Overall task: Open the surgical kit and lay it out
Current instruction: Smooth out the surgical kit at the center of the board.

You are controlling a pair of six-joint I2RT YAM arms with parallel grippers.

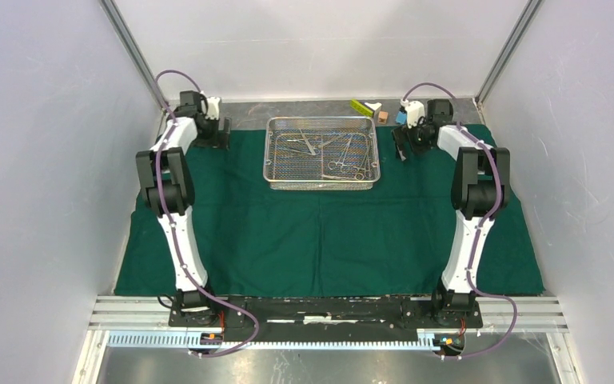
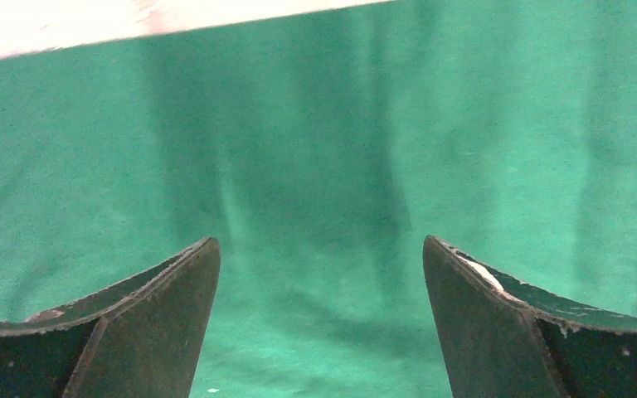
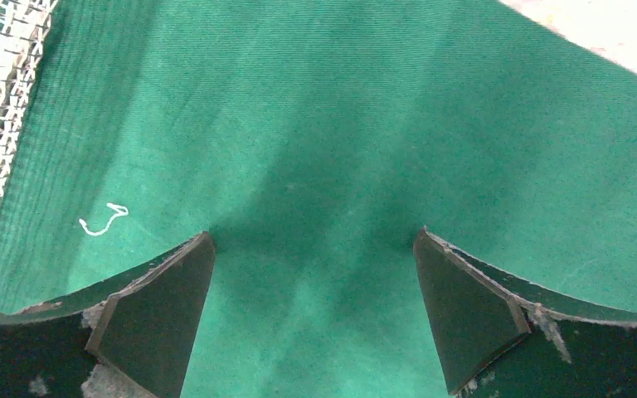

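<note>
Unwrapping done, by the look: both jaws apart, empty, cloth [image 1: 328, 240] just beneath. Next, lifting clamps [image 1: 337, 164] from the tray [image 1: 269, 156] between them.

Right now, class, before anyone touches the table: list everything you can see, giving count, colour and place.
drape: one, dark green, spread across the table
wire-mesh tray: one, silver, far middle of the drape
steel instruments: several, exact count unclear, silver, inside the tray
small blocks: three, yellow-green, brown, blue, beyond the drape's far edge
thread: one, white, on the drape beside the tray
left gripper: open, black, over the drape's far left
right gripper: open, black, right of the tray
</note>
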